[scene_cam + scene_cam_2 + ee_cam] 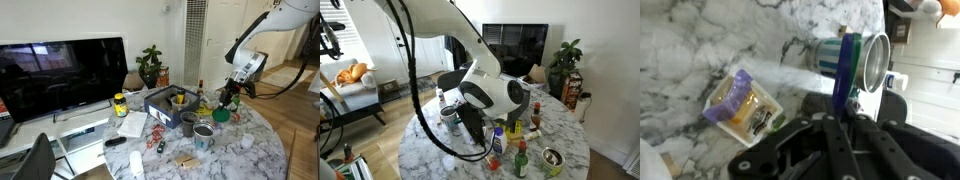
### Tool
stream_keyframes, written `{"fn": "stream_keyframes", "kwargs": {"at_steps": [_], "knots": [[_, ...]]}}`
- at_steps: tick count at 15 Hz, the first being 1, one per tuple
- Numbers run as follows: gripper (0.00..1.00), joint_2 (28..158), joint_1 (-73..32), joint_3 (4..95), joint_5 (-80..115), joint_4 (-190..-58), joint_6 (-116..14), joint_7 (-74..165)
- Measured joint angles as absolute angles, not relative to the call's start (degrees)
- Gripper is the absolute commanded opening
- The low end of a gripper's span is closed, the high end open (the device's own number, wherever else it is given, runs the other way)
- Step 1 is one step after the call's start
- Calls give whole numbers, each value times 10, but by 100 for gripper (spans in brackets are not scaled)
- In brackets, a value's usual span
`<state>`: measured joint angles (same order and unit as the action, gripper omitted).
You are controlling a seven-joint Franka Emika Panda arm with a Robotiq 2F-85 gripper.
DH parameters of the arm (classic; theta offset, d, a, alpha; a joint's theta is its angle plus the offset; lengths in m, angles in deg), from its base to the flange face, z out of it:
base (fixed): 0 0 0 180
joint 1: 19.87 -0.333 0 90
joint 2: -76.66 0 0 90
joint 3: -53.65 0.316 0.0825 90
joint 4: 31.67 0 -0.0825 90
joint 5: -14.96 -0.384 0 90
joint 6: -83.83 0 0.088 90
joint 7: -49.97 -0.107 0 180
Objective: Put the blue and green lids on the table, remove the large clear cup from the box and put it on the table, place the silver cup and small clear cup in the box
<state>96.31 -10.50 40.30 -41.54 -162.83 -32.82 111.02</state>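
The jaws pinch a thin blue lid [848, 62] on edge, above the marble surface [700, 40]. In the wrist view the silver cup [873, 60] shows right behind it. The box [160, 107] sits well apart.

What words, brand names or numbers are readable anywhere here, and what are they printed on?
No text can be read in any view.
Purple and yellow packet, wrist view: dark print, too blurred to read.
Yellow-capped jar, in an exterior view: label too small to read.
Bottles on the marble table, in an exterior view: labels too small to read.
Television: screen dark, no text shows.
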Motion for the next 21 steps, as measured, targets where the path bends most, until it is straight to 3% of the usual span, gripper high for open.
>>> {"fn": "stream_keyframes", "kwargs": {"at_steps": [7,8,10,17,21], "knots": [[2,1011,-134,465,-293,-1652,-443,1055],[35,1019,-137,472,-279,-1653,-472,1045],[43,1031,-139,484,-258,-1654,-520,1030],[95,999,-137,511,-192,-1661,-609,989],[100,918,-137,510,-105,-1679,-637,915]]}}
